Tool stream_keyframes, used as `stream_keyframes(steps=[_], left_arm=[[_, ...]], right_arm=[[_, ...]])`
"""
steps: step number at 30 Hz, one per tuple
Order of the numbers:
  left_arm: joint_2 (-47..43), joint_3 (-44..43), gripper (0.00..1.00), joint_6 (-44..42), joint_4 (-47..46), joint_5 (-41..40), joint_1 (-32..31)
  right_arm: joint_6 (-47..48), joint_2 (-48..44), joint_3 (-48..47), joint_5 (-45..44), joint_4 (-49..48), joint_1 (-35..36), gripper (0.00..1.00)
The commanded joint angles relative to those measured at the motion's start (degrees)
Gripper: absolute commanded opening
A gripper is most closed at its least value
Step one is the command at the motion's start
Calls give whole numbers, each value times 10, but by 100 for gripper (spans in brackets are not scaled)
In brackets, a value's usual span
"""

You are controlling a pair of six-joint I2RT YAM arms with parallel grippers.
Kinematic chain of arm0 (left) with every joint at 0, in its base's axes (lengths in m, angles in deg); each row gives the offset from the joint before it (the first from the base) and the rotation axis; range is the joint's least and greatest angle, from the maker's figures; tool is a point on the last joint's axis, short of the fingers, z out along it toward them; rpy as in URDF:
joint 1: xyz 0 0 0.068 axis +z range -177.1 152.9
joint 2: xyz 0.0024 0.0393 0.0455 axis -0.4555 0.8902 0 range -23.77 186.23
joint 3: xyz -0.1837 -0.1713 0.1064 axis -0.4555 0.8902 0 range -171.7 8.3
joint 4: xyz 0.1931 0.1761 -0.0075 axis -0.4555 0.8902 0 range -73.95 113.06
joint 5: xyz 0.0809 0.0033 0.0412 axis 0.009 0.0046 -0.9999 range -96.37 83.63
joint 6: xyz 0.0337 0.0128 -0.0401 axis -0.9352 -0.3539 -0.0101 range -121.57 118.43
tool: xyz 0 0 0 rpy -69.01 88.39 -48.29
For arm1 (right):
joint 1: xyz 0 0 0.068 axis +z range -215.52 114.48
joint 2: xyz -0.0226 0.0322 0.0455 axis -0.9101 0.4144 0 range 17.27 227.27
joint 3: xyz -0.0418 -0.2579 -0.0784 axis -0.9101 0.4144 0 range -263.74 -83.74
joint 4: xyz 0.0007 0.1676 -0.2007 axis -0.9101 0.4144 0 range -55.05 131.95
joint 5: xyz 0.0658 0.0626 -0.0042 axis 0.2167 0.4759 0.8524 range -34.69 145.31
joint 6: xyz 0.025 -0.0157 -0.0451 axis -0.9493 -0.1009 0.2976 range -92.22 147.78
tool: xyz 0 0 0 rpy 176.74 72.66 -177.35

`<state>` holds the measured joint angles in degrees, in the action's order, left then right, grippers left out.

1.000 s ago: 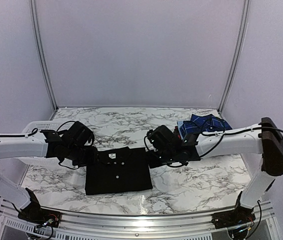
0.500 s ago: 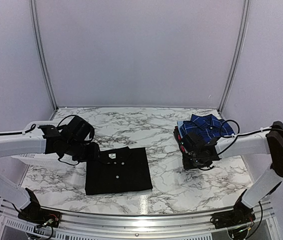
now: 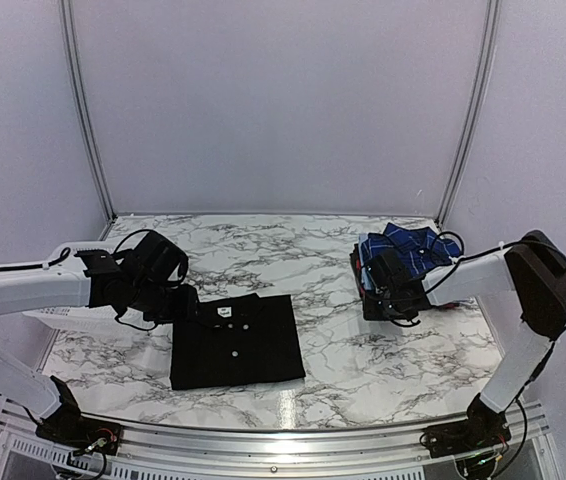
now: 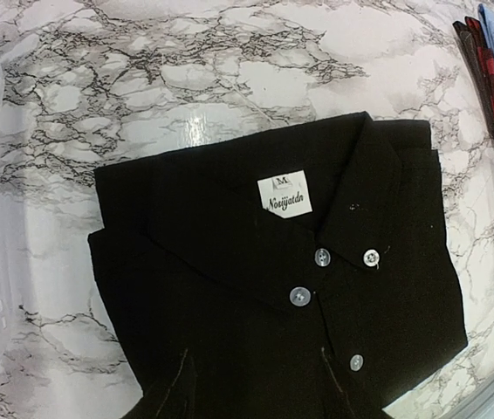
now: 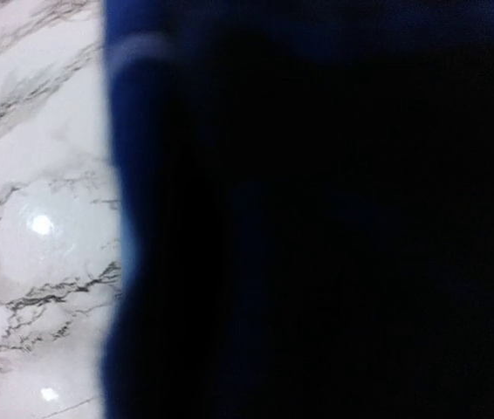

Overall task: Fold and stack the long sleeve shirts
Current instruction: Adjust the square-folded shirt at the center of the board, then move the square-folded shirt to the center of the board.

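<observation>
Black shirt (image 3: pixel 236 342) is folded to a flat rectangle, collar toward the far edge, buttons and label up. It lies a bit left of the middle of the counter (image 3: pixel 263 245), toward the near edge. The fold looks finished: edges squared, sleeves tucked out of sight. It's not stacked yet. The stack (image 3: pixel 413 248) sits toward the far right corner, well apart from the black shirt. Blue plaid is on top, and the left wrist view shows light blue and red layers at its side. My read: several shirts are folded and piled, the black one is folded, and what's left is carrying it across onto the stack. Left gripper (image 3: pixel 178 305) hangs just off the black shirt's far left corner, by the collar. Its jaws are partly apart. Right gripper (image 3: pixel 381 295) is in at the near left side of the stack. Its wrist view is a blur of dark blue cloth against the lens, so I cannot tell if it is clamped on cloth. Containers: one white mesh basket (image 3: pixel 71 250) at the left edge, mostly behind the left arm. Only its wall shows and its contents are hidden, so more shirts may be waiting there.
</observation>
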<state>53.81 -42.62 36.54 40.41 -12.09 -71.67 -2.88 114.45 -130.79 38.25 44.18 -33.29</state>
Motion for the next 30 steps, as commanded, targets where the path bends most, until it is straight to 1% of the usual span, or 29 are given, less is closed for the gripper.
stream_keyframes(steps=[1,4,7,14,19,23,24,27,28,30], left_arm=[[-19,-6,49,-12,20,-13,0],[-22,-5,49,-15,21,-14,2],[-27,-2,49,-17,21,-16,3],[-37,16,49,-17,20,-15,3],[-42,23,49,-17,20,-14,5],[-42,28,49,-15,19,-14,6],[-43,28,49,-15,18,-14,6],[-44,29,49,-14,18,-14,6],[-43,30,49,-13,17,-14,6],[-44,34,49,-9,13,-14,6]], right_arm=[[-5,20,-5,25,4,-5,0],[-12,10,-4,21,16,5,0],[-21,-6,-5,17,36,29,0],[-83,-41,5,7,80,137,0],[-136,-37,-9,8,95,208,0],[-134,-43,-15,-4,95,205,0],[-125,-45,-24,-13,105,197,5],[-92,-45,-69,-61,143,179,24],[-80,-43,-83,-71,149,172,28],[-56,-42,-110,-82,159,153,33]])
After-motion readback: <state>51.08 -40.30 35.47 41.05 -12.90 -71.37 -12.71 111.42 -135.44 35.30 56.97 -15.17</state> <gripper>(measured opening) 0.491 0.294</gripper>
